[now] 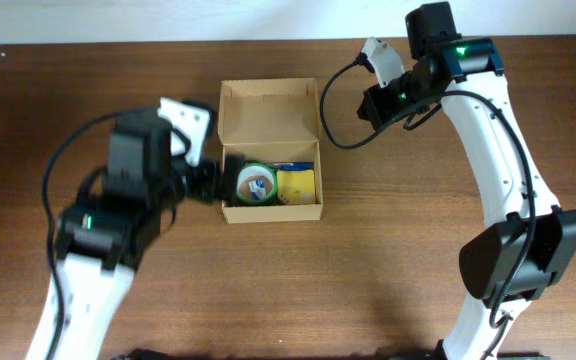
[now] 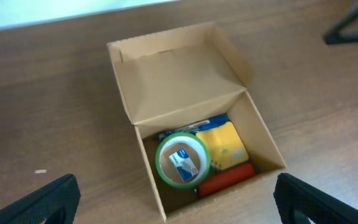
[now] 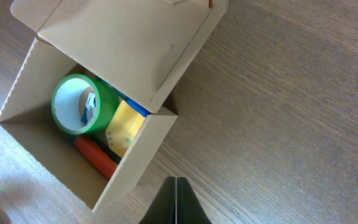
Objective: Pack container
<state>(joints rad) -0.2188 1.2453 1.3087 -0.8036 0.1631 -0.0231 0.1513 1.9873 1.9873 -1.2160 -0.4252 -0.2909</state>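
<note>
The container (image 1: 268,107) is a tan cardboard box in the middle of the table, its hinged lid (image 2: 182,74) standing open at the back. Inside lie a green tape roll (image 2: 183,159), a yellow sticky-note pad (image 2: 225,146), a red pen (image 2: 227,178) and a blue pen (image 2: 194,126). My left gripper (image 1: 212,180) hovers at the box's left wall, open wide, with nothing between its black fingers (image 2: 51,199). My right gripper (image 3: 176,199) is shut and empty, over bare wood beyond the box's right wall (image 3: 135,162), up at the back right (image 1: 372,48) in the overhead view.
Brown wood table (image 1: 418,280) extends on every side of the box. The right arm's white link (image 1: 498,150) arches along the right side down to its base (image 1: 518,255). A black cable (image 1: 333,100) loops near the lid's right edge.
</note>
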